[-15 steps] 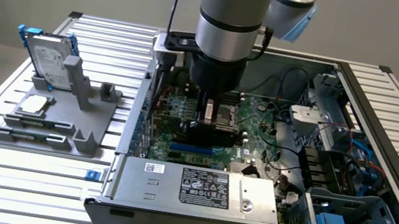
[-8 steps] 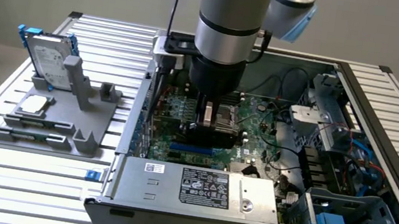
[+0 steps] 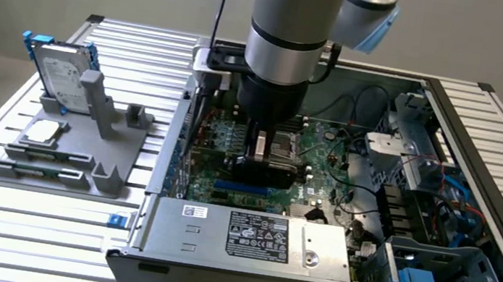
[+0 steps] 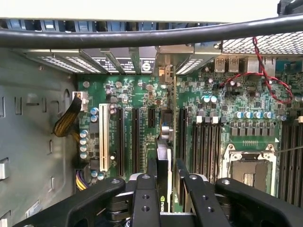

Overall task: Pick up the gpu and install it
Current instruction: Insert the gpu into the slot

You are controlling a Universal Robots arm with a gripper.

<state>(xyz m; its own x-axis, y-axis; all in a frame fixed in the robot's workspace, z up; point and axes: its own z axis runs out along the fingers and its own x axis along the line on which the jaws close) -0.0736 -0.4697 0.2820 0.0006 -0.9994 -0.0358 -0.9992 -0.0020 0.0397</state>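
Note:
The gpu (image 4: 163, 152) appears edge-on in the wrist view as a thin dark card with a green logo near my fingers. It stands upright over the black expansion slots (image 4: 135, 138) of the green motherboard (image 4: 222, 101), its far end reaching toward the rear bracket openings. My gripper (image 4: 164, 182) is shut on it, one finger (image 4: 144, 198) on each face. In the exterior view, my gripper (image 3: 263, 158) is deep inside the open computer case (image 3: 485, 142), with the dark gpu (image 3: 267, 174) low over the board. I cannot tell whether the card is seated in a slot.
A grey fixture (image 3: 84, 155) on the exterior view's left carries a hard drive in a blue frame (image 3: 58, 73), a processor chip (image 3: 42, 131) and memory sticks (image 3: 38, 171). Inside the case are the power supply (image 3: 249, 235), a white slot (image 4: 103, 137), the processor socket (image 4: 248, 171) and red-black wires (image 4: 265, 71).

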